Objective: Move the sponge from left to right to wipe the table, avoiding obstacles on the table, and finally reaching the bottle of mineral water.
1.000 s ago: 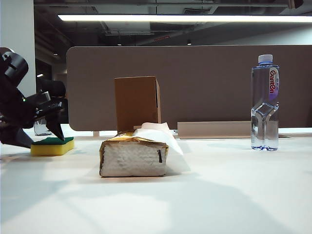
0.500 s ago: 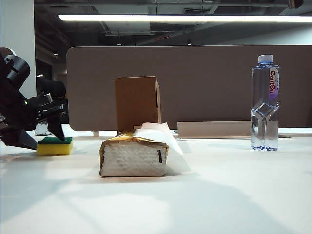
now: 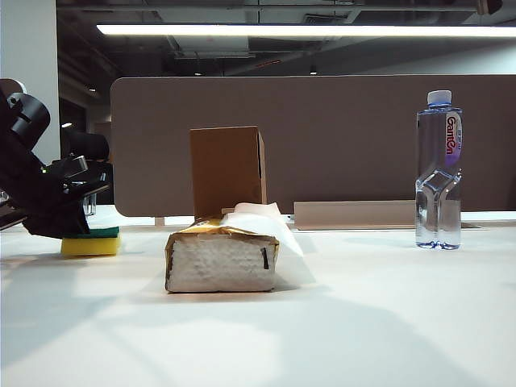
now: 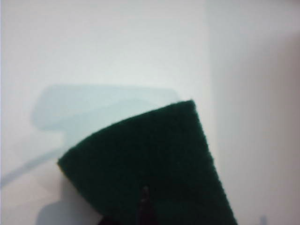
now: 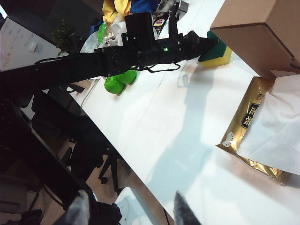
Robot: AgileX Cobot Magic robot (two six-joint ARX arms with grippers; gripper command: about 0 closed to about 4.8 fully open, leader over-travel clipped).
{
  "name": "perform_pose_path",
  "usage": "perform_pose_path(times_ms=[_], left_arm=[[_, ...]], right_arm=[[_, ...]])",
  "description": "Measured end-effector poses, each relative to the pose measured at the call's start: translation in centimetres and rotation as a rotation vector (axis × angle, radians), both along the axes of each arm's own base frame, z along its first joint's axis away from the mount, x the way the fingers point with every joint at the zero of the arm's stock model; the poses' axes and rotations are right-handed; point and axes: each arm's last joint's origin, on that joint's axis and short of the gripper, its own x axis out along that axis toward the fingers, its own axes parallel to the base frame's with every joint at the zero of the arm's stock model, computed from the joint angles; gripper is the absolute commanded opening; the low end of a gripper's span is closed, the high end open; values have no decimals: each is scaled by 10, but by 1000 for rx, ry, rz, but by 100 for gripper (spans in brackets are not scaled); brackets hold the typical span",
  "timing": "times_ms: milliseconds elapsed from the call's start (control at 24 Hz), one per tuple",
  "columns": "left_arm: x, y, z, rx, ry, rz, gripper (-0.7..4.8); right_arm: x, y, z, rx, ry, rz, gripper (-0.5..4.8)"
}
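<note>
My left pincer [image 3: 68, 230] clamped on the yellow foam sponge with green scouring face [image 3: 91, 243], resting on the white counter [image 3: 322, 322]; my right pincer [image 5: 129, 206], fingers apart, hovers beside the gold-and-white tissue pack [image 5: 262, 136].

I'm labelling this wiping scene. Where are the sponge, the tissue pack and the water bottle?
sponge [image 3: 90, 244]: exterior view, on its yellow foam side.
tissue pack [image 3: 219, 264]: exterior view, on its white front face.
water bottle [image 3: 438, 173]: exterior view, on its clear pinched waist.
</note>
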Motion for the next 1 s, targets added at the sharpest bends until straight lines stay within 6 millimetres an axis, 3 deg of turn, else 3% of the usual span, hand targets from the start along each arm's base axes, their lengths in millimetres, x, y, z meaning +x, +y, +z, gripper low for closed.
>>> perform_pose_path(times_ms=[375, 1000], left_arm=[[-3, 0, -1, 104, 2, -106, -6], [-10, 0, 3, 128, 52, -144, -6]], right_arm=[[0, 0, 0, 0, 0, 0, 234], [0, 0, 0, -5, -1, -11, 234]])
